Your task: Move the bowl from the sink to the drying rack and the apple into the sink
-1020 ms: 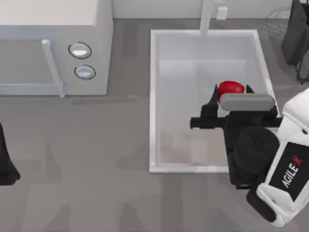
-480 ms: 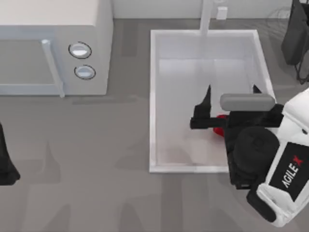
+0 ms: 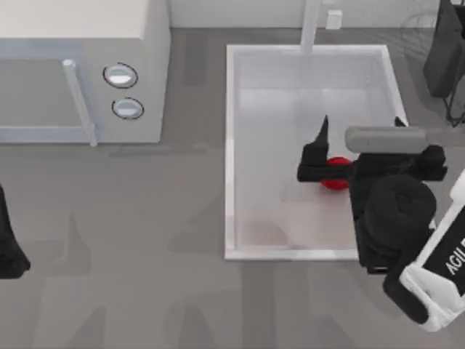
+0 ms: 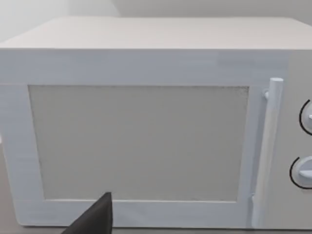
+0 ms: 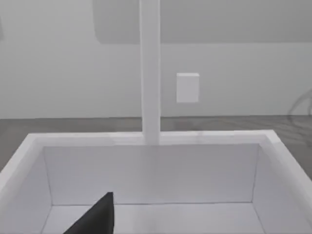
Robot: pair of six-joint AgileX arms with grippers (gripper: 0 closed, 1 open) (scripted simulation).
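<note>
The red apple (image 3: 335, 175) lies on the floor of the white sink (image 3: 229, 145), partly covered by my right arm. My right gripper (image 3: 361, 121) hovers over the sink's right half, open, its two fingertips wide apart and nothing between them. One dark fingertip (image 5: 95, 217) shows in the right wrist view before the sink's far wall (image 5: 146, 170) and the faucet post (image 5: 149, 68). The bowl is out of view. The drying rack (image 3: 445, 51) is a dark wire frame at the top right corner. My left arm (image 3: 7, 247) is parked at the left edge.
A white microwave (image 3: 80, 65) with two round knobs fills the back left; the left wrist view faces its door (image 4: 136, 141), with one dark fingertip (image 4: 95, 218) at the bottom edge. The faucet post (image 3: 311, 22) rises behind the sink. Grey counter lies in front.
The right gripper held the apple above the sink, then opened; the apple dropped to the sink floor. The gripper has since shifted a little to the right.
</note>
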